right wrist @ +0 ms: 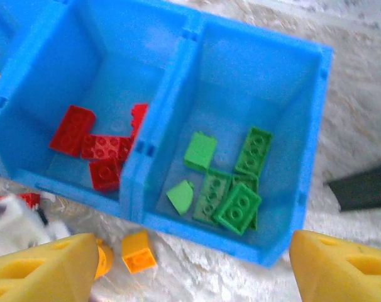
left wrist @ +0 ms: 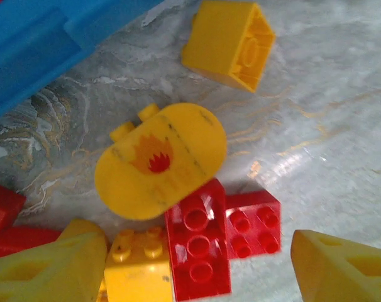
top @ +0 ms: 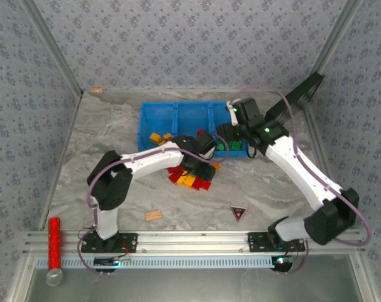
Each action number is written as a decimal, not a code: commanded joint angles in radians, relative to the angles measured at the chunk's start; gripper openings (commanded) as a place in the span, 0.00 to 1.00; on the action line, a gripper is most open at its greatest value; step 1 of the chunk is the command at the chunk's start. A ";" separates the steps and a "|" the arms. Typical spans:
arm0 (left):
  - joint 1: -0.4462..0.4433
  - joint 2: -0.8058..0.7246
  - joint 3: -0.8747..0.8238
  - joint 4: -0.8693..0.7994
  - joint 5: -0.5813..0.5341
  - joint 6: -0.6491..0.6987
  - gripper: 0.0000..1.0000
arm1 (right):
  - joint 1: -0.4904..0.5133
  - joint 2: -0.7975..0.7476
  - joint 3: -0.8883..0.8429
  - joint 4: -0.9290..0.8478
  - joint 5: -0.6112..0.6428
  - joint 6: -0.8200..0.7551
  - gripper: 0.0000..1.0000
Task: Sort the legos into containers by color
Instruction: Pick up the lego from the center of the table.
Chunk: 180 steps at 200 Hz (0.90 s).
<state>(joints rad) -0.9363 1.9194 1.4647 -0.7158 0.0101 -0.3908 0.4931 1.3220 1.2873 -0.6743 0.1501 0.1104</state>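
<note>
Evidently both spread wide, seemingly empty: left gripper [left wrist: 189,272] over loose bricks [left wrist: 197,242], right gripper [right wrist: 190,267] above the blue bin [right wrist: 307,145].

Tabletop [left wrist: 329,126]: marbled grey sheet, smooth, with a soft sheen. Blue bin [right wrist: 259,56]: moulded plastic, smooth walls, semi-gloss. Red bricks [left wrist: 200,245], green bricks [right wrist: 237,204] and yellow rounded piece [left wrist: 159,160]: hard glossy plastic, the last with a printed flame mark and light scuffs. Small ridged block [top: 154,215]: pale bare wood, matt. Front rail [top: 190,242]: brushed silvery metal. Walls [top: 190,44]: patterned paper-like covering, matt. Arm shells [top: 153,160]: smooth white plastic.
</note>
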 commanded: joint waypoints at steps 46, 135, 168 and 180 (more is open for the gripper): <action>0.005 0.151 0.179 -0.095 -0.081 -0.052 0.83 | -0.105 -0.180 -0.207 0.009 -0.150 0.110 0.84; 0.017 0.236 0.222 -0.141 -0.126 -0.068 0.82 | -0.186 -0.161 -0.235 0.049 -0.233 0.094 0.85; 0.020 0.259 0.242 -0.131 -0.115 -0.065 0.78 | -0.238 -0.170 -0.251 0.048 -0.286 0.102 0.85; 0.020 0.269 0.253 -0.132 -0.107 -0.059 0.76 | -0.260 -0.172 -0.253 0.046 -0.328 0.110 0.85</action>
<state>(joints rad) -0.9230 2.1475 1.6764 -0.8356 -0.0978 -0.4461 0.2665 1.1591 1.0447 -0.6338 -0.0776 0.1997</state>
